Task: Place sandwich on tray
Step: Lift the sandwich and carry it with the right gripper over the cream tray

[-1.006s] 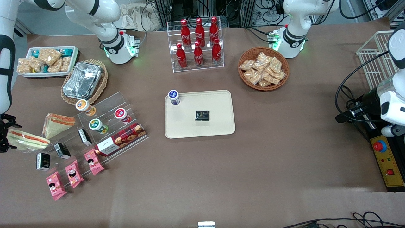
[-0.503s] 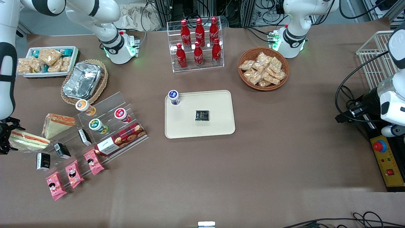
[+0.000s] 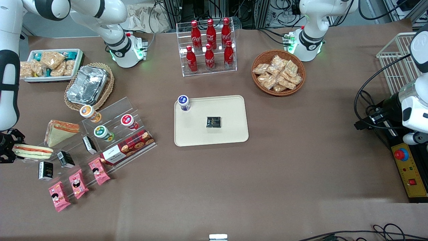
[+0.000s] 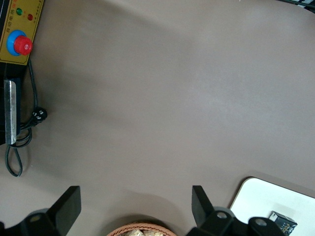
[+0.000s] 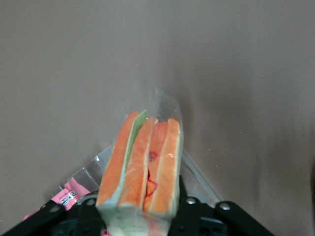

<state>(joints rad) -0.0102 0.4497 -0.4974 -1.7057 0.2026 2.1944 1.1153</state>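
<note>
Sandwich (image 3: pixel 32 151) in gripper (image 3: pixel 7 149) (fingers (image 5: pixel 88 209) half-hidden)

The black two-finger gripper (image 3: pixel 7 151) at the working arm's end of the table clamps the long sandwich wedge (image 3: pixel 32 151) in glossy, crinkled clear film; the matt brown cloth-like table cover (image 3: pixel 301 160) looks smooth. The cream-beige plastic tray (image 3: pixel 230 134) is smooth with a dull sheen; the crinkled silver foil trays (image 3: pixel 87 84) shine in a rough woven wicker basket (image 3: pixel 108 87).
</note>
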